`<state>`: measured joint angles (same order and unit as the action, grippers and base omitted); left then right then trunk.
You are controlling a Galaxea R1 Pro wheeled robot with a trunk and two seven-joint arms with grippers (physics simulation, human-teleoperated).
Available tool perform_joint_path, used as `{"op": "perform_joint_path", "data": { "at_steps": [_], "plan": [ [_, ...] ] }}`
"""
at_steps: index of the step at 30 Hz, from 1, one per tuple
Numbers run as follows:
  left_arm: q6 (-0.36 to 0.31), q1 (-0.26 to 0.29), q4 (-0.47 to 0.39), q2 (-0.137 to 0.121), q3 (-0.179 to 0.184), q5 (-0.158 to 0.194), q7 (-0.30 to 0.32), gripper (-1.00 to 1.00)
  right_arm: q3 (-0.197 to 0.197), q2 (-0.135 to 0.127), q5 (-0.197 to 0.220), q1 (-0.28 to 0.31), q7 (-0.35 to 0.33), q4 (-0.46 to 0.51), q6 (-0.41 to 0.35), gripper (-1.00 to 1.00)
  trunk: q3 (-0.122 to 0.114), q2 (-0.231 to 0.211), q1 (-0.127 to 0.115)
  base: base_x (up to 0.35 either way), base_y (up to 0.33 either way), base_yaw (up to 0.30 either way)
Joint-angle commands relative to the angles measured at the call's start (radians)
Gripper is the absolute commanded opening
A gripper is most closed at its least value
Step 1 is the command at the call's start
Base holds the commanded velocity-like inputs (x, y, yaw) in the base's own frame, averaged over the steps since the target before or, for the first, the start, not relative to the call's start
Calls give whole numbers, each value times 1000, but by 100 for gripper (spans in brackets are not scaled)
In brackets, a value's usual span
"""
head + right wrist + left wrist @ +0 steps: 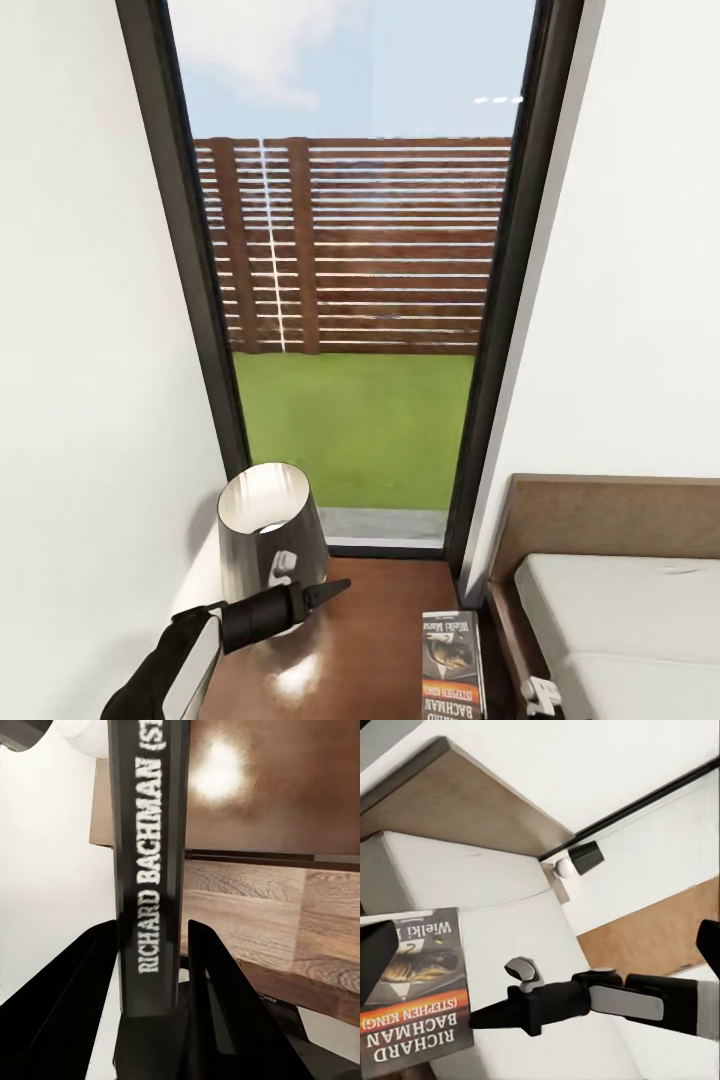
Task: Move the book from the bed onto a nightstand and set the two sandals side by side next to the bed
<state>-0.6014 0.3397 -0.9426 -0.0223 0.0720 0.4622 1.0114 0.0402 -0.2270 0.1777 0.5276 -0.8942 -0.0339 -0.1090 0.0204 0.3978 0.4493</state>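
Observation:
The book [453,665] is held in the air over the right edge of the glossy brown nightstand [340,650], its "RICHARD BACHMAN" cover face up. In the right wrist view its spine [150,870] stands between my two black fingers, which press close on both sides. My right gripper [150,1005] is shut on the book, and its wrist [540,695] shows between the nightstand and the bed [620,620]. Above the nightstand's left half my left gripper [315,582] hovers open and holds nothing. The left wrist view shows the book [412,990] with my right gripper [491,1016] at its edge. The sandals are out of view.
A grey lamp [268,530] stands at the back left of the nightstand, just behind my left gripper. A tall dark-framed window [350,300] rises behind, with white walls on both sides. The bed's brown headboard [610,510] meets the right wall.

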Motion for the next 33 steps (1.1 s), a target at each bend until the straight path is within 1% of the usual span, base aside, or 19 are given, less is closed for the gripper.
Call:
{"op": "perform_joint_path", "data": {
  "at_steps": [1,3,4,5,6,7,9,11,14,18,20,22,23,25,26,27,29,31,33],
  "plan": [
    [-9,1,-1,-1,3,10,13,100,3,1,11,2,-5,2,-16,-100,2,2,1,0,0,0],
    [-11,1,-3,-1,3,12,28,100,3,2,11,3,-6,8,-39,-100,2,2,1,0,0,0],
    [-11,1,-3,-1,3,12,34,100,3,3,12,4,-6,13,-71,-100,2,2,1,0,0,0],
    [-12,1,-2,-1,3,13,38,100,2,3,12,6,-6,22,-122,-100,2,2,1,0,0,0],
    [-12,1,-2,-1,3,13,40,100,2,4,12,7,-6,29,-152,-100,2,2,1,0,0,0],
    [-12,1,-2,-1,3,13,42,100,2,5,12,8,-5,52,-221,-100,2,2,1,0,0,0],
    [-12,1,-2,-1,3,13,45,100,1,7,12,10,-5,134,-349,-100,2,2,1,0,0,0],
    [-12,1,-3,-1,3,13,48,100,1,14,17,10,-4,242,-433,-100,2,2,1,0,0,0],
    [-12,1,-3,-2,2,13,49,100,0,36,35,12,-2,342,-475,-100,2,2,1,0,0,0],
    [-11,1,-2,-3,1,15,52,100,-1,56,93,14,47,387,-492,-100,2,2,1,0,0,0],
    [-11,1,-2,-2,1,15,57,100,-1,69,163,15,102,396,-495,-100,2,2,1,0,0,0],
    [-11,1,-2,-2,2,15,61,100,-2,74,262,16,162,400,-498,-100,2,2,1,0,0,0],
    [-11,1,-2,-2,2,15,61,100,-1,75,290,16,176,401,-499,-100,2,2,1,0,0,0],
    [-10,1,-1,-2,1,15,62,100,-1,77,404,17,211,402,-502,-100,2,2,1,0,0,0],
    [-9,1,0,-2,1,15,62,100,-1,78,533,17,230,400,-532,-100,2,2,1,0,0,0],
    [-9,1,0,-2,1,15,62,100,0,78,545,17,231,400,-544,-100,2,2,1,0,0,0],
    [-8,1,1,-1,1,14,60,100,0,78,572,17,233,399,-601,-100,2,2,1,0,0,0],
    [-8,1,2,-1,2,15,57,100,1,78,583,17,235,399,-642,-100,2,2,1,0,0,0],
    [-8,1,3,-1,2,15,55,100,1,79,588,17,236,399,-661,-100,5,9,4,0,0,0]
  ]
}}
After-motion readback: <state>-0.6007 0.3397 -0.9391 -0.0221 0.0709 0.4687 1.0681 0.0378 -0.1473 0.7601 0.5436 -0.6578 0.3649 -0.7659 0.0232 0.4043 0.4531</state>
